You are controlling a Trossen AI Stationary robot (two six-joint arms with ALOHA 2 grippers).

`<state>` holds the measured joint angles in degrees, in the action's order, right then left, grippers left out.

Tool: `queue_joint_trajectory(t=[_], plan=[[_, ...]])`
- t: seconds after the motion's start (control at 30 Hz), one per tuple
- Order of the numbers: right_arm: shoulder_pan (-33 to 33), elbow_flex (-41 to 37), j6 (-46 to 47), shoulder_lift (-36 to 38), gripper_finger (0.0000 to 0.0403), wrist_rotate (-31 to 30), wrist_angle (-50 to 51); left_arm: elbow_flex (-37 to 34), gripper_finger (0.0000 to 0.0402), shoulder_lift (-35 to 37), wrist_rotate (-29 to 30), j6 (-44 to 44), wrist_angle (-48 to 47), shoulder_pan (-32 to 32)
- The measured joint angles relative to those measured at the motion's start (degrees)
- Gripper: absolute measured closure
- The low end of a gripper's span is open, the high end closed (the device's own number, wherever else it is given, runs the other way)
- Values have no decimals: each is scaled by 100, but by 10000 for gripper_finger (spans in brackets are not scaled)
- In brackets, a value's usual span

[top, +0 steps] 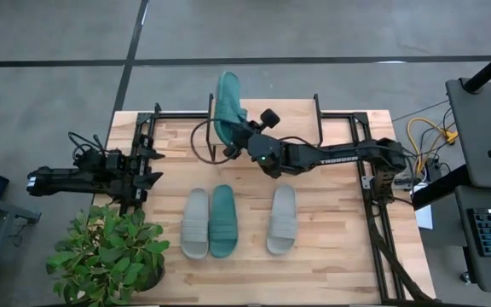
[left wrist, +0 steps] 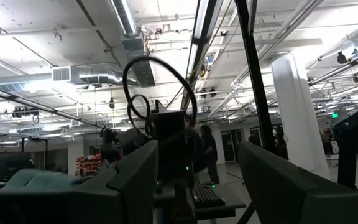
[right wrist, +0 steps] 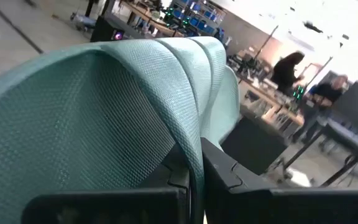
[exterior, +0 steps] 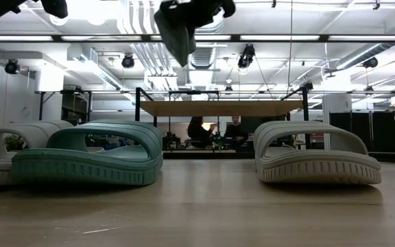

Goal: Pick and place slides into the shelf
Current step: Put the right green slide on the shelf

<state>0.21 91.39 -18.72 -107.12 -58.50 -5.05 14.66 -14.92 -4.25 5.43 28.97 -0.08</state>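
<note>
A teal slide (top: 228,107) hangs high over the shelf (top: 288,124) at the table's far edge, with my right gripper (top: 235,141) shut on it. In the low view this slide (exterior: 179,34) shows at the top, above the shelf's plank (exterior: 218,108). Three more slides lie sole-down on the table nearer the front: a grey one (top: 196,222), a teal one (top: 222,220) right beside it, and another grey one (top: 282,219) apart to the right. My left gripper (top: 147,166) waits open at the table's left side, holding nothing (left wrist: 197,162). My right gripper pinches a thin curved teal wall of the slide (right wrist: 194,152) between its two fingers; it looks like the ribbed strap, but I cannot tell for sure. The fingers come roughly level from the table's right side. The slide is lifted clear, tilted on its side above the shelf.
A potted plant (top: 109,256) stands at the table's near left corner. Black frame rails (top: 373,196) run along the table's left and right sides. A dark cable loop (top: 201,141) hangs by the right wrist. People sit at desks (exterior: 218,130) in the room beyond.
</note>
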Motion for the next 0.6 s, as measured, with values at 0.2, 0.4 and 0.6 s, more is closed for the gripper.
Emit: queue_joint_trajectory(t=[0.2,0.4,0.6], plan=[[-1,388,-1093,-556,394,-320,-314,0,194,4,2,-2,-3,0],[-48,701,-1637,-755,394,-324,-237,-2,194,24,1,-4,-174,0],[-155,717,-1966,-810,394,-302,233,-2,194,107,0,-24,-268,0]])
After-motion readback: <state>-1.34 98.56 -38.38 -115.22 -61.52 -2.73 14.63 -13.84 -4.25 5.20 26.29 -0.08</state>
